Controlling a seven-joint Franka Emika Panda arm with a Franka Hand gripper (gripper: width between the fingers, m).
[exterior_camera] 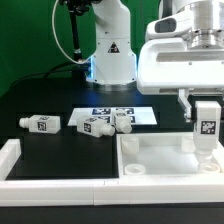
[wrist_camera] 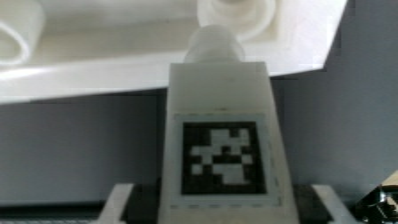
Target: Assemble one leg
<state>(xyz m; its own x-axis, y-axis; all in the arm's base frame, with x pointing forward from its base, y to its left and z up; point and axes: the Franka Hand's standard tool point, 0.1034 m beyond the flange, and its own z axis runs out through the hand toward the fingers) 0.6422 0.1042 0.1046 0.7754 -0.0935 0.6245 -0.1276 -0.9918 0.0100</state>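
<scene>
My gripper is shut on a white leg with a black-and-white tag, held upright at the exterior view's right. Its lower tip hangs just above the large white rimmed panel, near the panel's right side. In the wrist view the held leg fills the middle, its narrow tip pointing at the panel, with my fingers on both sides of it. Three more legs lie on the black table: one at the left, two near the middle.
The marker board lies on the table behind the loose legs. A white rail runs along the left and front edge. The robot base stands at the back.
</scene>
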